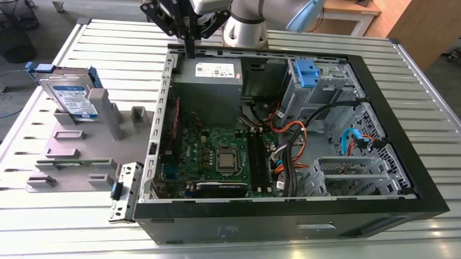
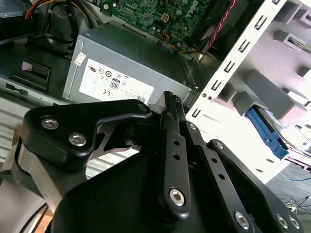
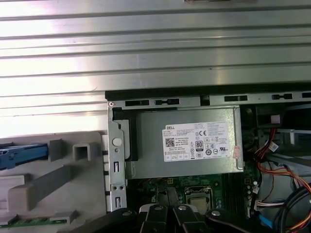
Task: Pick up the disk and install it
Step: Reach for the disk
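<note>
The disk [image 1: 68,98], silver with a white-and-blue label and blue side rails, stands upright in a grey holder [image 1: 79,144] at the exterior view's left, outside the computer case [image 1: 288,218]. One blue rail of the disk [image 3: 19,156] shows in the first wrist view and again on the disk [image 2: 265,130] in the second wrist view. My gripper [image 1: 191,52] hangs over the case's far wall, above the grey power-supply box [image 1: 209,81], well away from the disk. The gripper [image 2: 170,97] is shut with nothing between its fingers.
The open case holds a motherboard [image 1: 216,154], bundled cables [image 1: 288,135] and a metal drive cage with a blue clip [image 1: 306,72] at its far right corner. A detached metal bracket [image 1: 124,191] leans on the case's left wall. The ribbed metal table [image 3: 146,43] surrounds everything.
</note>
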Tool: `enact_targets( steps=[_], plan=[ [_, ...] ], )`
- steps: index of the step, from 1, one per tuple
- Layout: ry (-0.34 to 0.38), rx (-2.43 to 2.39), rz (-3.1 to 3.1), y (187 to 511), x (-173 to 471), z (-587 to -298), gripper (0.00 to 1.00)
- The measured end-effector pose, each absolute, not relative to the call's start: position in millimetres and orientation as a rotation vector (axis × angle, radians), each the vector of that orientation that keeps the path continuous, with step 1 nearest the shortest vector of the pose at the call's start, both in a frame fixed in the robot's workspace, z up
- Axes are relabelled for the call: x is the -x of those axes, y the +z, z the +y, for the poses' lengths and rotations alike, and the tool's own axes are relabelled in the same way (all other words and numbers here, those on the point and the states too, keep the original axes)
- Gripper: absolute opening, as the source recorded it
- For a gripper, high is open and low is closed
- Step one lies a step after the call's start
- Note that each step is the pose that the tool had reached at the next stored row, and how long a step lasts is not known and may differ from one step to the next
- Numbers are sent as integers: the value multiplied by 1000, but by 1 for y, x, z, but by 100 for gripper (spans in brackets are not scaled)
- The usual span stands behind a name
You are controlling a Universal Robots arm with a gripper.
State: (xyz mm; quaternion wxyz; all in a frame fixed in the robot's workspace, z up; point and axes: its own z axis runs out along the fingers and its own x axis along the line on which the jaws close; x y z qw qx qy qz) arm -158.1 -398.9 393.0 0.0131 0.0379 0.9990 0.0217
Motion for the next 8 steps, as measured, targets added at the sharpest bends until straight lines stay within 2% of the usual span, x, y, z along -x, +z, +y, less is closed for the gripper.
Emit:
enact_targets(
  steps=[8],
  plan=[
    [68, -118, 3112, 393, 162, -399, 11]
  ],
)
